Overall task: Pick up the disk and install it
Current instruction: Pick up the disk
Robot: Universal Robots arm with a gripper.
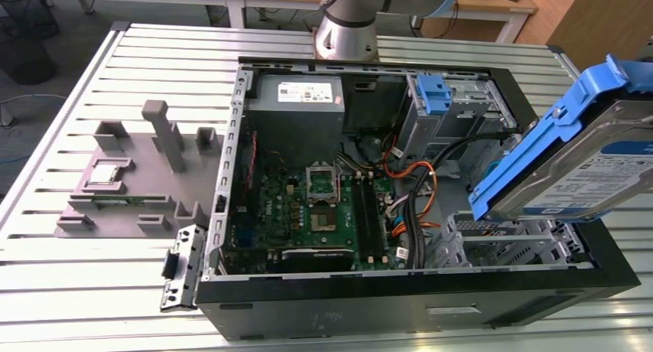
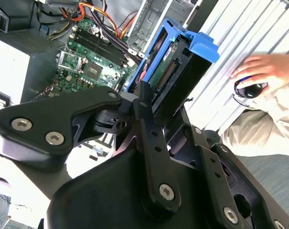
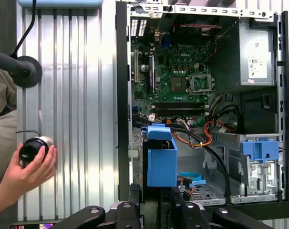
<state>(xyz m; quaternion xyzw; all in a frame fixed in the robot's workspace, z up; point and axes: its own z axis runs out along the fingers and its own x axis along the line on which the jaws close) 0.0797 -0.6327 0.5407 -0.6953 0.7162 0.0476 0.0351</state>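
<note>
The disk [image 1: 582, 176], a silver drive with a white-and-blue label in a blue carrier bracket, hangs tilted above the open computer case [image 1: 408, 291] at the exterior view's right edge. In both wrist views my gripper [image 2: 159, 107] is shut on the disk [image 2: 170, 71], its black fingers [image 2: 145, 102] clamped on the carrier's end. In the first wrist view the disk [image 3: 161, 162] stands on edge in my gripper [image 3: 159, 191], over the case's lower drive cage beside the orange cables.
Inside the case lie a green motherboard [image 1: 316, 206], a grey power supply [image 1: 296, 99] and a blue bracket [image 1: 433, 92] in the upper bay. A grey fixture [image 1: 133, 176] sits left of the case. A person's hand [image 3: 32, 164] rests on a round black device beside the case.
</note>
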